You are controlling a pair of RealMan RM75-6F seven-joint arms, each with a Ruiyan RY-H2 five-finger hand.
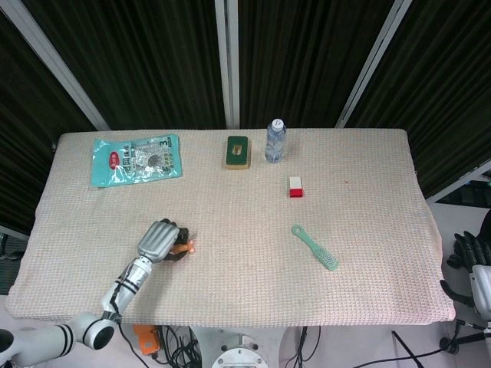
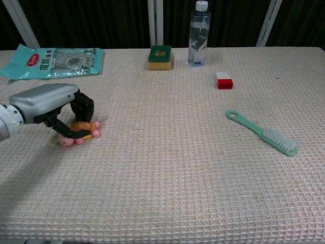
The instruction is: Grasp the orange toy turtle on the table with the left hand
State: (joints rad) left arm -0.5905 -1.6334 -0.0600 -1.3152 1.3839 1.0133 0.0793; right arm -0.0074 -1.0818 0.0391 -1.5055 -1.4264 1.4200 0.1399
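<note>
The orange toy turtle [image 2: 81, 129], with pink feet and a brown shell, sits on the table near the front left. My left hand [image 2: 51, 105] covers it from above, and its dark fingers [image 2: 84, 108] curl around the shell and hold it. In the head view the turtle [image 1: 186, 246] peeks out from under the silver back of my left hand [image 1: 159, 241]. My right hand [image 1: 469, 254] hangs off the table's right edge, low and away from everything, fingers open and holding nothing.
A teal pack of cleaning cloths lies at the back left. A green sponge [image 2: 160, 56] and a water bottle [image 2: 199, 34] stand at the back middle. A red and white block [image 2: 224, 81] and a green brush [image 2: 262, 133] lie to the right.
</note>
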